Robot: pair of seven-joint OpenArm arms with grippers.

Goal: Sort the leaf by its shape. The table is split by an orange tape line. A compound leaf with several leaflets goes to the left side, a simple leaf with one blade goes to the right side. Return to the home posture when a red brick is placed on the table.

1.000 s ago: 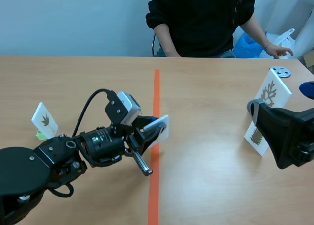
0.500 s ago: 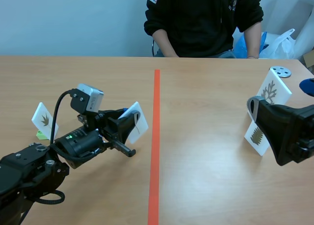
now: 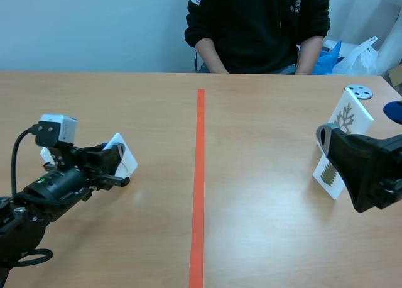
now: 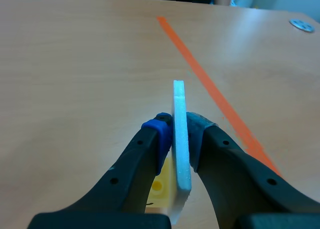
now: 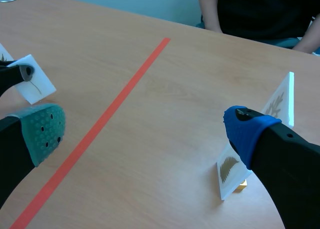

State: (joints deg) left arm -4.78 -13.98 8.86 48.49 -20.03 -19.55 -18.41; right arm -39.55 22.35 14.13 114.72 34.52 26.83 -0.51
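My left gripper (image 3: 117, 162) is shut on a white leaf card (image 3: 121, 156), low over the left half of the table. The left wrist view has the card (image 4: 180, 129) edge-on between the blue and grey pads, with its yellow base (image 4: 159, 185) below. Another leaf card (image 3: 45, 155) stands just behind that arm, mostly hidden. On the right side stand two cards, one with a branching leaf (image 3: 347, 116) and one with a toothed leaf (image 3: 327, 175). My right gripper (image 5: 145, 131) hangs open near them, holding nothing.
The orange tape line (image 3: 199, 175) runs down the middle of the table. A person in black (image 3: 257, 24) sits at the far edge. A small metal disc (image 3: 359, 91) lies at the far right, by the table's corner.
My left arm has carried the card leftward, from over the tape line to well inside the left half, and lower. The person's hand has left the far right corner. The right arm is unchanged.
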